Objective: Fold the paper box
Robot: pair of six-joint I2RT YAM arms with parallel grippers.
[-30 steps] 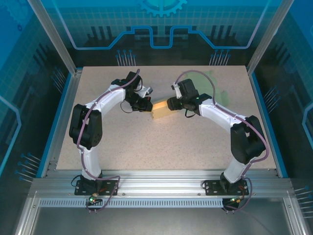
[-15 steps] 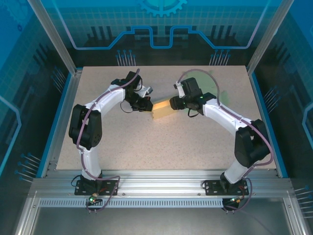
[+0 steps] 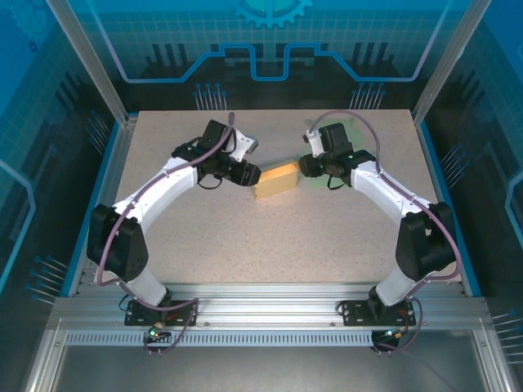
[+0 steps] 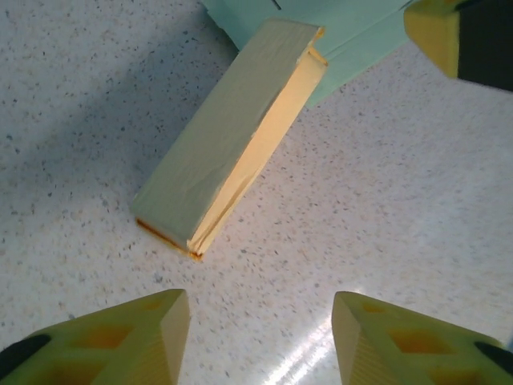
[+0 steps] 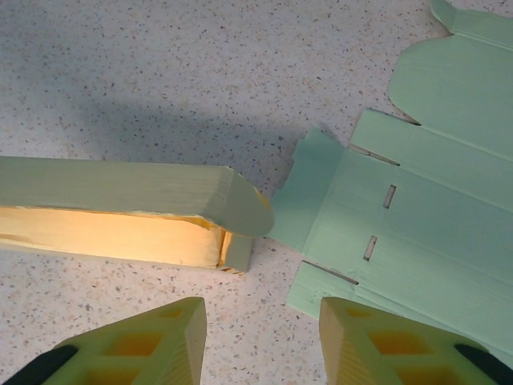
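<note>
Yellow paper box (image 3: 276, 180) stands on its long narrow side, its length running near-left to far-right

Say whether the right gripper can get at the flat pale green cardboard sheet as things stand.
Probably yes. The right gripper hangs open close above the flat pale green cardboard sheet, whose surface lies bare on the table. The folded yellow paper box lies at its edge, not between.

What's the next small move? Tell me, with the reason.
Probably ease the right gripper forward and press the rounded end flap in: it sits bulged over the end of the yellow box, not flush, and the long seam gapes. Both grippers stand open and clear of the box; the left gripper could brace the far end.
</note>
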